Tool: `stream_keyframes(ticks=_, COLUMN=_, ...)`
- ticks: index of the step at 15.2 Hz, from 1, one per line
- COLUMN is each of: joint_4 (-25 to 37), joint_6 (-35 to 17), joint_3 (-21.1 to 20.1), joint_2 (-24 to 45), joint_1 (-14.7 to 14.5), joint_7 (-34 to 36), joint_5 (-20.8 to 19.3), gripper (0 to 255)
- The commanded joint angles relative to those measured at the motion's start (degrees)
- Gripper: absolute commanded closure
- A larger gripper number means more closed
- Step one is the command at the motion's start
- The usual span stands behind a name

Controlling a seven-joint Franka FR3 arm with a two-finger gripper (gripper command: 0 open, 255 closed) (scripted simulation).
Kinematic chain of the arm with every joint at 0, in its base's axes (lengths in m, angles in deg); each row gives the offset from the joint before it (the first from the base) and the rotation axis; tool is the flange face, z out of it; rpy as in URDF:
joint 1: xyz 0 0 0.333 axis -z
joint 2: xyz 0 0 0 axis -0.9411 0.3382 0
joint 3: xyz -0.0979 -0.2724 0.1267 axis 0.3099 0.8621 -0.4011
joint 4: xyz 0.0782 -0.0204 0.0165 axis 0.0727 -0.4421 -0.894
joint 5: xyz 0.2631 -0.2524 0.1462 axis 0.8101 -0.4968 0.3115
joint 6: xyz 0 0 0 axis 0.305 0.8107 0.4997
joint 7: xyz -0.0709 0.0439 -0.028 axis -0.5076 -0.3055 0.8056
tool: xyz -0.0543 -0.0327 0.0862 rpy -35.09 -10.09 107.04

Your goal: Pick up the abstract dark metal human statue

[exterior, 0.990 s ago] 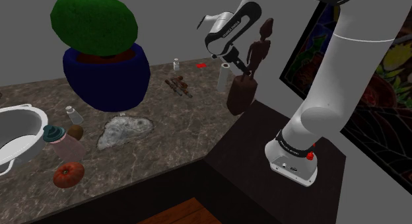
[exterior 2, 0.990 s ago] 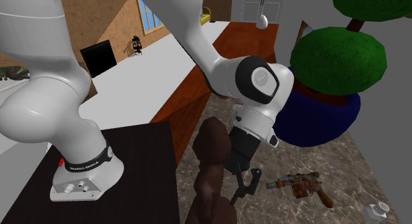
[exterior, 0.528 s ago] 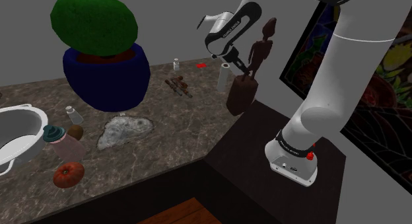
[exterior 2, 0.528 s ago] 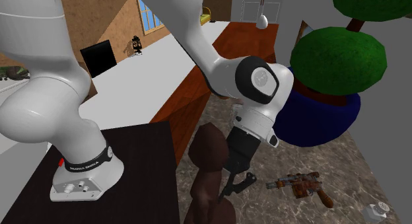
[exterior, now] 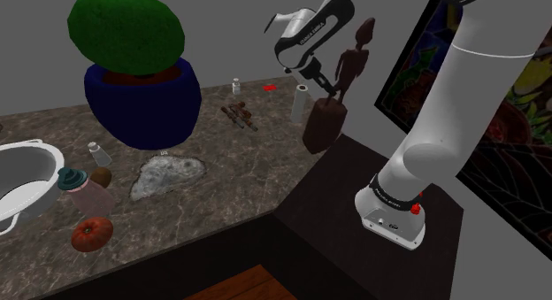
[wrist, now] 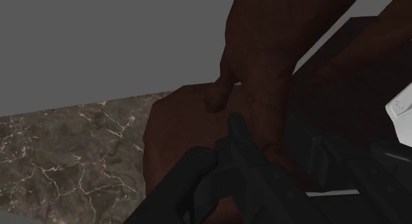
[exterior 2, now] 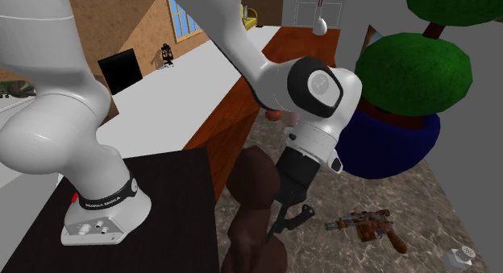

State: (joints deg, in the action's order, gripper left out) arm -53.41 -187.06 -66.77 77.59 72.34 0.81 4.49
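My gripper (wrist: pixel 274 142) clasps the brown statue (wrist: pixel 259 71) by its legs. In the shoulder view, the potted plant (exterior: pixel 140 95) sits at its nine o'clock.

The arm (exterior: pixel 464 99) is white with dark joints (exterior: pixel 390 192) and black pincer (exterior 2: pixel 292 219).

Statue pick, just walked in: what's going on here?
The white Franka arm has its black gripper closed around the narrow lower part of the dark brown human statue, just above its bulky base. The statue stands near the edge of the marble counter, beside the dark stand. Whether the base has left the counter cannot be told.
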Motion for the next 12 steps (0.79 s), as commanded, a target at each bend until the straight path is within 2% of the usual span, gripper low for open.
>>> stream_keyframes(ticks=1, joint_4=0.31, joint_6=1.34, joint_3=-0.04, joint_2=-1.06, joint_1=-0.14, joint_7=-0.54, joint_5=0.02, gripper=255)
stream_keyframes(ticks=12, joint_4=2.16, joint_6=7.02, joint_3=-0.16, joint_2=-5.52, joint_1=-0.60, joint_7=-3.29, joint_5=-0.11, gripper=255)
